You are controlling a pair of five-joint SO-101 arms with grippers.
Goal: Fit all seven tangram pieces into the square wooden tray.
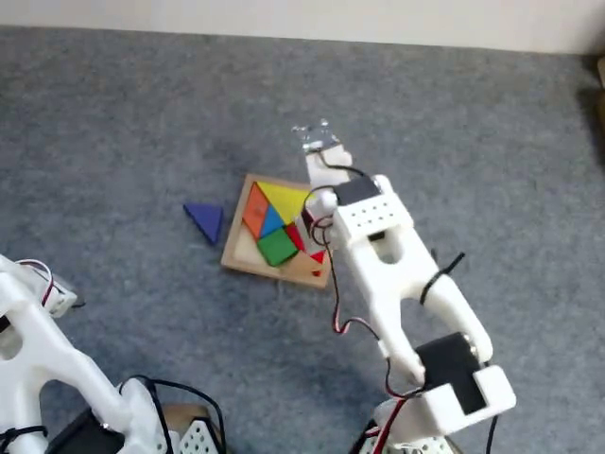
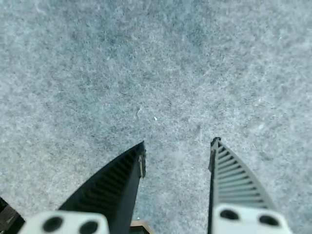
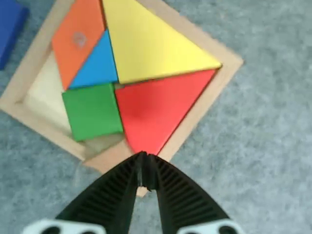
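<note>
The white links of the right arm (image 1: pixel 397 274) stood closest to the lens in the high view, stretched toward the square wooden tray (image 1: pixel 248 260), with the wrist above the tray's edge. The left arm (image 1: pixel 47 359) stood well apart from the tray, over the grey carpet (image 1: pixel 113 113). A dark blue triangle (image 1: pixel 205 219) lay on the carpet just beside the tray, on the side away from the right arm.

In the left wrist view the left claw (image 2: pixel 178 148) hung released. Its two dark fingers were spread wide, with carpet between and beyond them.

In the right wrist view the right claw (image 3: pixel 146 170) was clenched, its tips pressed together right at the tray's rim (image 3: pixel 205 97). Just ahead of the tips sat the red triangle (image 3: pixel 151 107), and beyond it the yellow triangle (image 3: pixel 151 44). Beside the red one lay the green square (image 3: pixel 92 112). Farther ahead were the light blue triangle (image 3: pixel 97 66) and the orange parallelogram (image 3: pixel 78 36). Pale tray floor showed next to the green square.
</note>
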